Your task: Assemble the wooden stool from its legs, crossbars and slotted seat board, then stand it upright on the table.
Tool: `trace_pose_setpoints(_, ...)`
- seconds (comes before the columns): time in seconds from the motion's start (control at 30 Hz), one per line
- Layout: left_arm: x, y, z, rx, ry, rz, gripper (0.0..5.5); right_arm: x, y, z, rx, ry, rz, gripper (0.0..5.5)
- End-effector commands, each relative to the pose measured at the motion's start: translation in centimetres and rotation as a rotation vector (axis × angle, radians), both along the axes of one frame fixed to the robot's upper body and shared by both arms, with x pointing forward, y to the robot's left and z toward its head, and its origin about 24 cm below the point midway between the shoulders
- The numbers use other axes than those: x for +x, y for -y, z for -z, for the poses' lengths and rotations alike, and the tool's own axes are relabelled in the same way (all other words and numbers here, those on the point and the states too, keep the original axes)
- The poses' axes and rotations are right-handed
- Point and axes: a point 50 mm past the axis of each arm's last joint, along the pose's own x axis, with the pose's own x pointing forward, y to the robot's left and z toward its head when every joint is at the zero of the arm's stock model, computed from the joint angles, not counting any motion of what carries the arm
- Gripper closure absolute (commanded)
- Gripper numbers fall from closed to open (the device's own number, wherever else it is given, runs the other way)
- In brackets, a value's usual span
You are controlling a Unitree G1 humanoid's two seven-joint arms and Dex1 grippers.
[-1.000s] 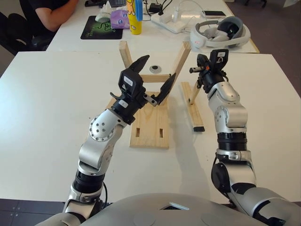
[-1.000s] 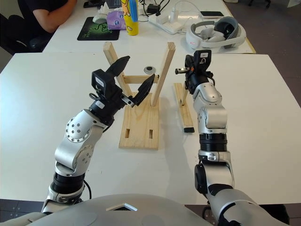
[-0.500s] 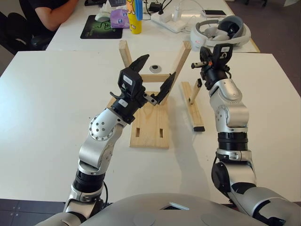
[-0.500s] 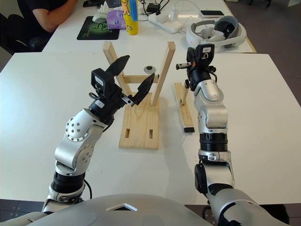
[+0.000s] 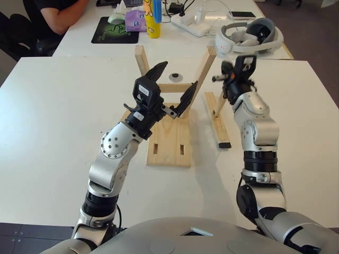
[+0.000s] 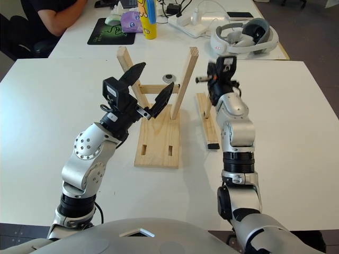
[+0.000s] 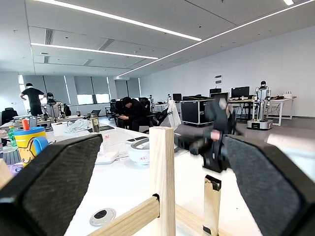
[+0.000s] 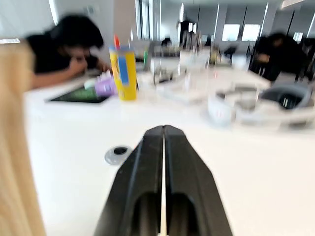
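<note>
We find the left gripper (image 5: pixel 179 74) spread wide over the seat board (image 5: pixel 168 145) — the right gripper (image 8: pixel 163 132) pressed closed, empty, right of the upright legs (image 5: pixel 203 67).

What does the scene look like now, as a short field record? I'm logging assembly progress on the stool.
seat board: flat on the table
first leg pair: upright at board's far end, joined by crossbar
third leg, with crossbar: lying on table, right of board
left gripper: open, raised near crossbar
right gripper: shut, empty, near third leg
</note>
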Motion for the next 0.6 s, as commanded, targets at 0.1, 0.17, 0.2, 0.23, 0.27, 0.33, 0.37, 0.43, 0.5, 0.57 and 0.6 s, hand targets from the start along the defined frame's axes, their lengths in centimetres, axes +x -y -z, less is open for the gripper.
trace_pose_setpoints(0.1,0.0,0.0,-0.1,-0.003,0.001,0.0,0.96,-0.9,0.6,5.4,-0.005,-0.281,0.0,5.48)
trace_pose_setpoints(0.17,0.0,-0.1,0.0,-0.004,0.002,-0.006,0.96,-0.5,0.5,4.6,-0.019,-0.244,-0.002,5.48)
trace_pose_setpoints(0.2,0.0,-0.1,0.0,-0.004,0.002,-0.007,0.96,-0.4,0.4,4.4,-0.021,-0.237,-0.004,5.48)
trace_pose_setpoints(0.23,0.0,-0.1,0.0,-0.003,0.001,-0.006,0.96,-0.3,0.5,4.2,-0.028,-0.229,-0.003,5.48)
trace_pose_setpoints(0.27,0.0,0.0,0.0,-0.002,0.001,-0.005,0.96,-0.2,0.5,4.1,-0.034,-0.219,-0.003,5.48)
trace_pose_setpoints(0.33,0.0,-0.1,0.0,-0.001,0.0,-0.006,0.96,-0.2,0.6,3.3,-0.045,-0.164,-0.004,5.48)
trace_pose_setpoints(0.37,0.0,-0.1,0.0,0.001,-0.001,-0.007,0.96,-0.1,0.6,2.6,-0.029,-0.118,-0.002,5.48)
trace_pose_setpoints(0.43,0.0,-0.1,0.2,0.004,-0.004,-0.01,0.96,-0.1,0.8,0.4,0.026,0.01,0.006,5.48)
trace_pose_setpoints(0.5,0.0,-0.2,0.3,0.006,-0.008,-0.015,0.96,-0.2,1.5,-1.6,0.05,0.107,0.032,5.48)
trace_pose_setpoints(0.57,-0.1,-0.2,0.3,0.007,-0.01,-0.022,0.96,-0.5,2.6,-3.3,0.048,0.185,0.067,5.48)
trace_pose_setpoints(0.6,-0.2,-0.2,0.3,0.007,-0.01,-0.028,0.96,-0.7,3.3,-4.0,0.031,0.207,0.091,5.48)
